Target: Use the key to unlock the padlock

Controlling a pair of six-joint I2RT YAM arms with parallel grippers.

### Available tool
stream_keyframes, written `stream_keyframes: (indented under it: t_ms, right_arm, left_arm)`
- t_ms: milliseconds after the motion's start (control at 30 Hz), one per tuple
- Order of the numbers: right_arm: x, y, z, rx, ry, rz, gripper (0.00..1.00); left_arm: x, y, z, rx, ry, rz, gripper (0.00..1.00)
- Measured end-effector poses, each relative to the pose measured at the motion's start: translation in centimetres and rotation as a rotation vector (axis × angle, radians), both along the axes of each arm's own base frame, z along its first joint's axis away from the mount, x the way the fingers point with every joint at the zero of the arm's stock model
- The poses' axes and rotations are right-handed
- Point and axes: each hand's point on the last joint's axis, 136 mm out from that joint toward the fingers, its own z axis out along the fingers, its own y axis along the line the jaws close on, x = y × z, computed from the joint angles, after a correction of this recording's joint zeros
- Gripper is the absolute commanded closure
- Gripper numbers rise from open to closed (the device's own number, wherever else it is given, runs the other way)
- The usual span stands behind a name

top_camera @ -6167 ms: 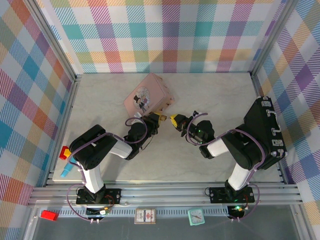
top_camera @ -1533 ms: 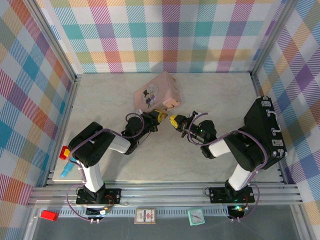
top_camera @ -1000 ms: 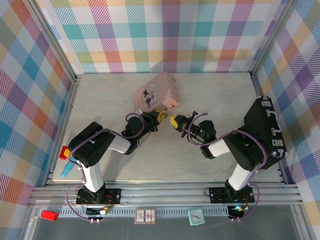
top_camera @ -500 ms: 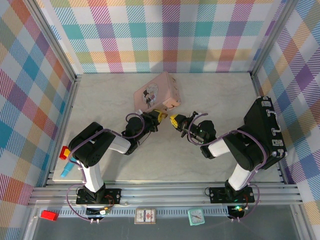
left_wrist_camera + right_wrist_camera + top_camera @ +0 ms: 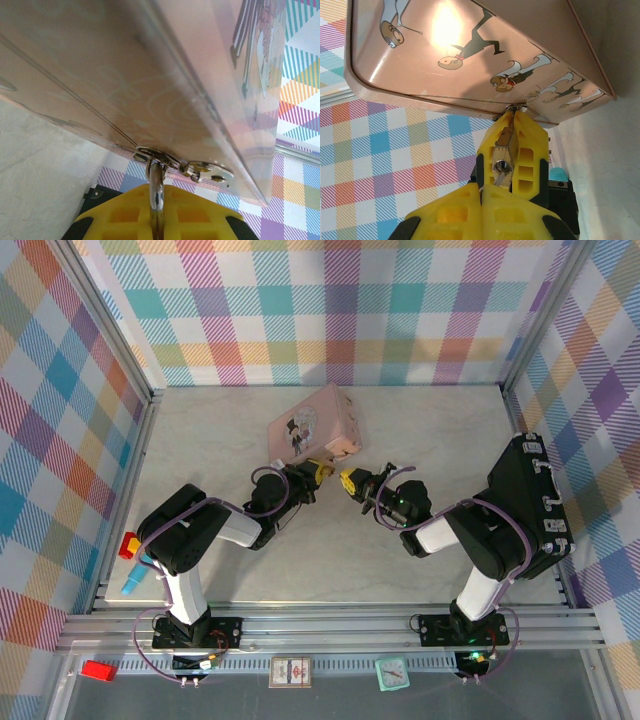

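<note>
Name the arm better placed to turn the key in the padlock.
Right arm: its jaws are shut on the key, tip at the padlock. The left arm just clamps that padlock, which hangs from the pink tin.

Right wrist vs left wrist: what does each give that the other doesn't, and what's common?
Right wrist adds: the padlock keyhole end-on, the shut right gripper with what looks like the key aimed at it, and the cartoon lid of the pink tin. Left wrist adds: the shackle threaded through the hasp, close up. Shared: the pink tin and the left gripper clamped on the padlock.
</note>
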Motion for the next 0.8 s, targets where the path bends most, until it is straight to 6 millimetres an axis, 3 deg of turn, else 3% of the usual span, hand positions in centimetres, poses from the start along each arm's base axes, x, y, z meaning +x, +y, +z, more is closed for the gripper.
stream_keyframes:
  t_ms: [800]
  right_arm:
    - [0.47,-0.34,0.18,0.004,-0.001,-0.012,1.0]
  left_arm:
    - [-0.16,-0.21,-0.03,0.004,-0.002,-0.003,1.0]
